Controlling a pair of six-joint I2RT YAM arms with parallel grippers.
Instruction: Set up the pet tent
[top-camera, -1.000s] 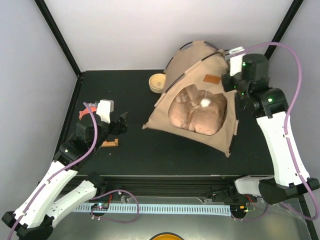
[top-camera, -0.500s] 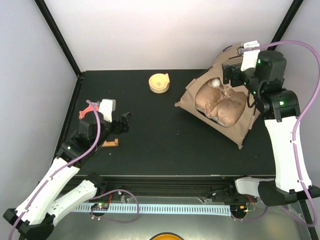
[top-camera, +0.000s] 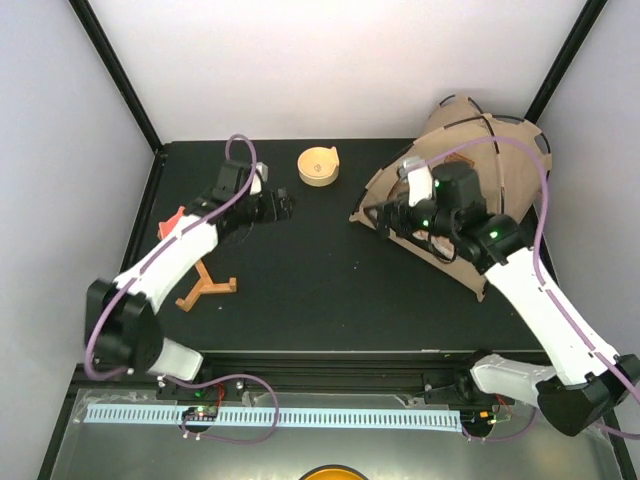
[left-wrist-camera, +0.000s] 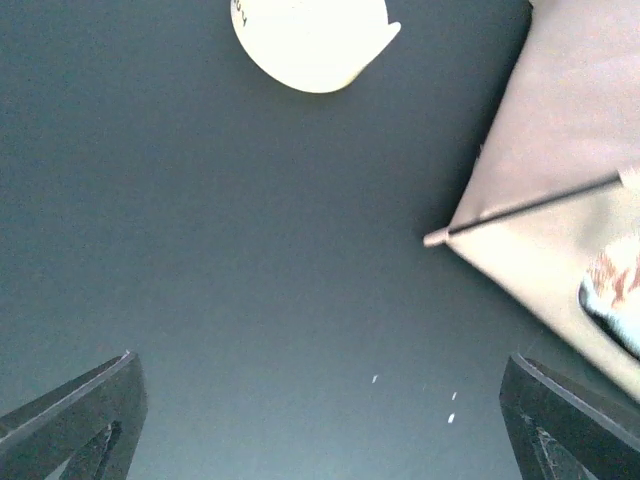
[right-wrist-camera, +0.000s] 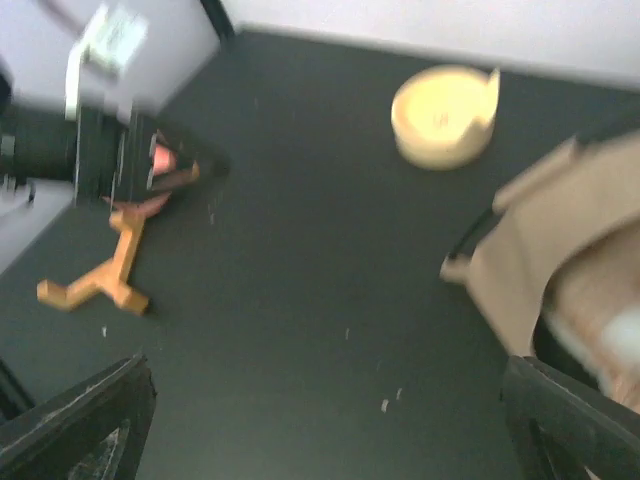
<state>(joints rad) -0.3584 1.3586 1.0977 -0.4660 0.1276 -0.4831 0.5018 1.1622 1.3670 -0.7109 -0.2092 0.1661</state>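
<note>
Toward the far right corner of the black table (top-camera: 300, 290), the tan canvas pet tent (top-camera: 475, 130) stands tilted, thin black poles arching across its panels. The right gripper (top-camera: 383, 218), just beside its near corner, and the left gripper (top-camera: 283, 205), well apart from it, both gape wide and empty. Pale walls (top-camera: 320, 70) surround the table.

Left side: left arm (top-camera: 165, 255) extended from lower left of the top view up toward upper centre-left, elbow low. Left gripper (top-camera: 283, 207) pointing right, fingers (left-wrist-camera: 90, 405) spread wide at the bottom corners of the wrist view. Right side: right arm (top-camera: 540, 310) extended from lower right, up and left to mid-frame. Right gripper (top-camera: 375, 218) pointing left, also spread wide. Right wrist view blurred.
</note>
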